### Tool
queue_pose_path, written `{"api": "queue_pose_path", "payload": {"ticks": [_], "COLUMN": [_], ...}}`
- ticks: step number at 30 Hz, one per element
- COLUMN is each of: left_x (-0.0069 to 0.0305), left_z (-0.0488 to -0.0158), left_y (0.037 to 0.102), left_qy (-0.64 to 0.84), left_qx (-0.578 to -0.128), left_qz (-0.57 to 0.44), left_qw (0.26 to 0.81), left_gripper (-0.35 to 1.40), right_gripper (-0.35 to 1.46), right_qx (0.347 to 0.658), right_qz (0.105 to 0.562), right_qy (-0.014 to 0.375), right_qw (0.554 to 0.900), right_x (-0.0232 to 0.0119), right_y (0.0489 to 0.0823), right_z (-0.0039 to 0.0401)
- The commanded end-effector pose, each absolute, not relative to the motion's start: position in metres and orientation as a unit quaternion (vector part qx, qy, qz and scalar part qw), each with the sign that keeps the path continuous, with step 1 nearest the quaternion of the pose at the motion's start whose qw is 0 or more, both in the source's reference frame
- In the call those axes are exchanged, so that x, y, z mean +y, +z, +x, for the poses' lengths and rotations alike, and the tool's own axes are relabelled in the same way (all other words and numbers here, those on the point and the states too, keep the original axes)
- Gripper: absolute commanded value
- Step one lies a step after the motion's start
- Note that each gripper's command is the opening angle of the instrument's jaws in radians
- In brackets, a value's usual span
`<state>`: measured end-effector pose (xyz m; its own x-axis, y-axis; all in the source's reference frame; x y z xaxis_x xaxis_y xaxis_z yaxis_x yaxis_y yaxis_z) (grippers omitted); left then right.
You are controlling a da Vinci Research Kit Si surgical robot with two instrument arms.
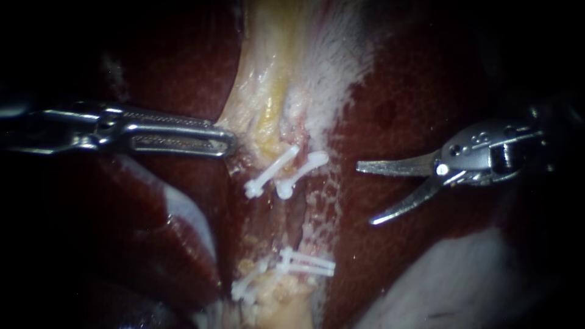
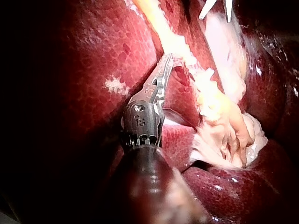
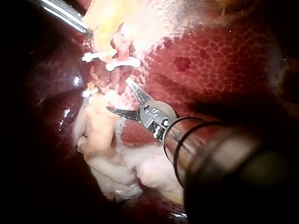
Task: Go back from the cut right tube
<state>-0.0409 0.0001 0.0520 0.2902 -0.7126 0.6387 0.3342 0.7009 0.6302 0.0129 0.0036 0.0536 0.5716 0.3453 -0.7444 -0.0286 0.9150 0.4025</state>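
Coming in from the left: the thin silver left instrument (image 1: 230,141), with long flat slotted jaws. Jaws squeezed together, pinching the edge of the pale yellow strip of tissue (image 1: 268,79) in the middle. Looks the same in the left wrist view, with the left instrument (image 2: 167,59) nipping the yellow strip (image 2: 177,44) at its very tip. Coming in from the right: the shiny grey right instrument (image 1: 364,194), with two short, curved, pointed jaws. Jaws wide open like a beak, holding nothing and touching nothing. Hangs over the dark red liver (image 1: 426,79), off to the side of the right tube (image 1: 298,213) and apart from it. Right tube: a thin, reddish, ragged piece running down below the yellow strip, between small white plastic clips. Two clips up high (image 1: 272,170), side by side and tilted; more clips lower down (image 1: 304,262). Cannot tell just where the cut ends sit. In the right wrist view, the open right instrument (image 3: 117,94) near the red ragged bit under the upper clips (image 3: 122,63). Far ahead of it, the tip of the left instrument (image 3: 65,11) on the yellow strip. Beside the open jaws, a pale soft lump of tissue (image 3: 117,168) lying on the liver.
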Motion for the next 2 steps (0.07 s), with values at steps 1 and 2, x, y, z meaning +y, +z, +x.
{"api": "queue_pose_path", "payload": {"ticks": [1, 2], "left_x": [0.0001, 0.0001], "left_z": [-0.0409, -0.0409], "left_y": [0.0520, 0.0520], "left_qy": [-0.336, -0.335], "left_qx": [-0.492, -0.492], "left_qz": [0.192, 0.192], "left_qw": [0.780, 0.780], "left_gripper": [-0.35, -0.35], "right_gripper": [1.43, 1.43], "right_qx": [0.450, 0.450], "right_qz": [0.176, 0.176], "right_qy": [0.108, 0.108], "right_qw": [0.869, 0.869], "right_x": [0.0036, 0.0036], "right_y": [0.0536, 0.0536], "right_z": [0.0130, 0.0129]}}
